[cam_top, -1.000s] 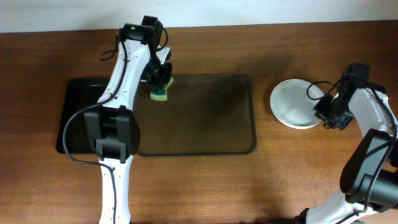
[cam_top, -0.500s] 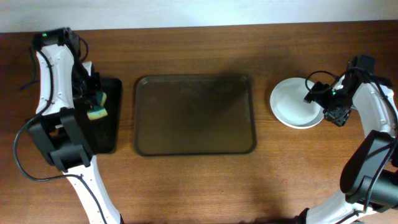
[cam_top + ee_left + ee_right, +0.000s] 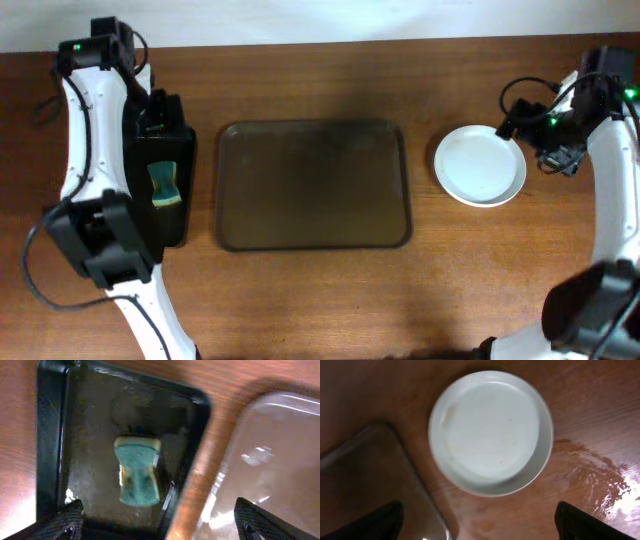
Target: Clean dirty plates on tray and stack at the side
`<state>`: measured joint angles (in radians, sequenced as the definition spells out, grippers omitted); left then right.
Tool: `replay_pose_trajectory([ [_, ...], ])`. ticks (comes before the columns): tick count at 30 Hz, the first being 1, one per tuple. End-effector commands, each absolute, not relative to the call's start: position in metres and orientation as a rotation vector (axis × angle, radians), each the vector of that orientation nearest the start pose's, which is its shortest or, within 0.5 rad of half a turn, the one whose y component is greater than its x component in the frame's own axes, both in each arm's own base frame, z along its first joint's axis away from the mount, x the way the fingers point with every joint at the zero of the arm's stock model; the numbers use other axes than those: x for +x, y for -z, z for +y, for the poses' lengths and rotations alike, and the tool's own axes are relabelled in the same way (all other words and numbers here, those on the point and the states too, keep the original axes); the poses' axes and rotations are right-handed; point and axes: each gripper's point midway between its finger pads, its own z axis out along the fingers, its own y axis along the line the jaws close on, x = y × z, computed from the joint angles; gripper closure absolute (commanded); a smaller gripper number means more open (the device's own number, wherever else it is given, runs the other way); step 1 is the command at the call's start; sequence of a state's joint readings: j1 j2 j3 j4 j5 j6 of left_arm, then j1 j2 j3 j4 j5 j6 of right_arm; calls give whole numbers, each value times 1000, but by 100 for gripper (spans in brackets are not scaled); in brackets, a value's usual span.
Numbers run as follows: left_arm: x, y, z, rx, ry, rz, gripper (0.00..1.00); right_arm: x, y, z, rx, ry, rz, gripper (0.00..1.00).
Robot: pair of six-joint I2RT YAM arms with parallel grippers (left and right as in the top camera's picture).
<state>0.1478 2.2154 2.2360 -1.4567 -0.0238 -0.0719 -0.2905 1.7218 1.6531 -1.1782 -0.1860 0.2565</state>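
The brown tray [image 3: 312, 185] lies bare in the middle of the table, and its corner shows in the right wrist view [image 3: 370, 480]. To its right, on the wood, a single white plate sits. My right gripper [image 3: 522, 122] hovers just past the plate's far right edge, open [image 3: 481, 525] and holding nothing. My left gripper [image 3: 157, 122] is open [image 3: 160, 525] above the far end of a black tray, apart from the sponge lying there.
A narrow black tray [image 3: 160, 225] stands left of the brown one, with a green sponge [image 3: 165, 185] lying in it [image 3: 137, 470]. A wet patch [image 3: 600, 477] glistens on the wood beside the plate.
My left arm carried the sponge from the brown tray to the black tray and let it go. My right gripper opened and drew back from the plate.
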Motion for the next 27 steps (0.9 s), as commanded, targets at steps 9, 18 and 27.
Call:
replay_pose_trajectory([
  [9,416,-277,63,-269,-56,2708,1,233,-371,-44,516,-87,2241,2],
  [18,416,-277,61,-265,-55,2708,1,225,-388,-32,460,-153,2141,2],
  [27,416,-277,62,-266,-56,2708,1,242,-259,-5,109,-119,1699,2],
])
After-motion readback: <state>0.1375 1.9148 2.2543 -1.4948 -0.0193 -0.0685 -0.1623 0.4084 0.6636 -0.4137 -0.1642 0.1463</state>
